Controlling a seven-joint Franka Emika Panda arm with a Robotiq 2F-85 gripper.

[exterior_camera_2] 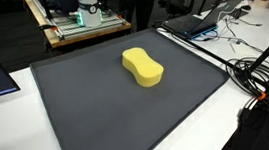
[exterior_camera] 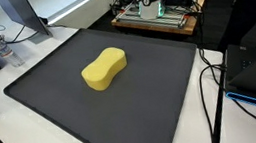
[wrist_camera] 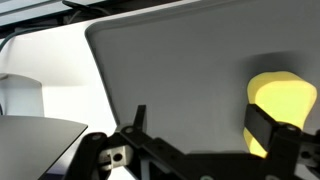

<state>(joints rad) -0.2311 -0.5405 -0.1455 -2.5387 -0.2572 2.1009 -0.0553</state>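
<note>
A yellow peanut-shaped sponge [exterior_camera: 104,69] lies flat near the middle of a dark grey mat [exterior_camera: 64,116]; both exterior views show it [exterior_camera_2: 142,67], with no arm over it. In the wrist view my gripper [wrist_camera: 200,115] comes in from the bottom edge, open, with only bare mat between its fingers. The sponge [wrist_camera: 283,97] sits at the right of that view, just beyond the right fingertip [wrist_camera: 262,127], which covers part of its near edge. Whether the finger touches the sponge, I cannot tell.
The mat [exterior_camera_2: 90,111] lies on a white table [exterior_camera: 34,49]. Black cables [exterior_camera_2: 260,78] run along one side, a laptop [exterior_camera_2: 195,23] sits past the far edge, and a wooden cart with equipment [exterior_camera: 155,15] stands behind. A dark monitor stand [exterior_camera: 23,26] is at a corner.
</note>
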